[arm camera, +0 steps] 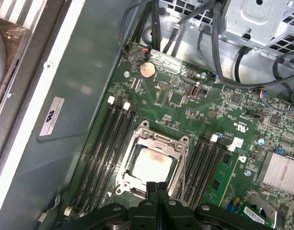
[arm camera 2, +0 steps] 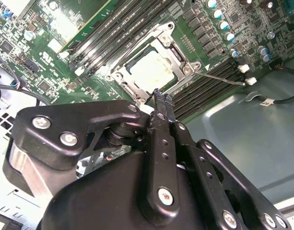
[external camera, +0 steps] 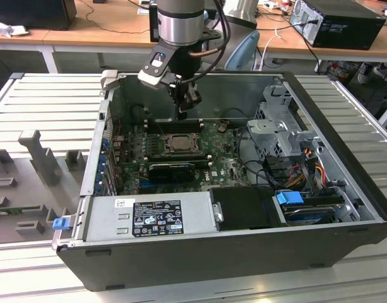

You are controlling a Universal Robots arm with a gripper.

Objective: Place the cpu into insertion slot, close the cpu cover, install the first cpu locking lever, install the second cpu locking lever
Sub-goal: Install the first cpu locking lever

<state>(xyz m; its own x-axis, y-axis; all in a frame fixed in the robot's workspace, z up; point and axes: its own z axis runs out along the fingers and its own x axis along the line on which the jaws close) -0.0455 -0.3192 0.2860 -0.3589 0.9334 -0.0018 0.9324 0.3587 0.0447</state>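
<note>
Exterior view: the arm is seen coming down from above into the open case (external camera: pixel 244 259). The gripper (external camera: pixel 182 115) is pointed down over the far part of the motherboard (external camera: pixel 228 167). The tip is held clear of the board, just past the far side of the insertion slot (external camera: pixel 194 147). The cpu (external camera: pixel 178 144) is seated in that slot, towards the exterior view's left of the board.

Second wrist view: the gripper (arm camera 2: pixel 161 98) is closed, fingers pressed together with nothing between them. The tip is lined up near one corner of the cpu cover (arm camera 2: pixel 179 56); contact cannot be told. The cpu cover is laid flat around the cpu (arm camera 2: pixel 154 72). One thin locking lever (arm camera 2: pixel 223 79) is seen sticking out across the memory slots (arm camera 2: pixel 204 96), apparently unlatched.

First wrist view: the cpu (arm camera: pixel 152 165) is framed by the lowered cpu cover (arm camera: pixel 158 139). The gripper (arm camera: pixel 157 189) is held beside one edge of that frame.

Judgement: placement and cover closing read as done, and a lever step is in hand. Which lever counts as first cannot be told. That step calls for the closed tip to be set on the rod, then pressed down and tucked sideways under its hook. The rod is thin and likely springy, so a slip off it is the risk.
</note>
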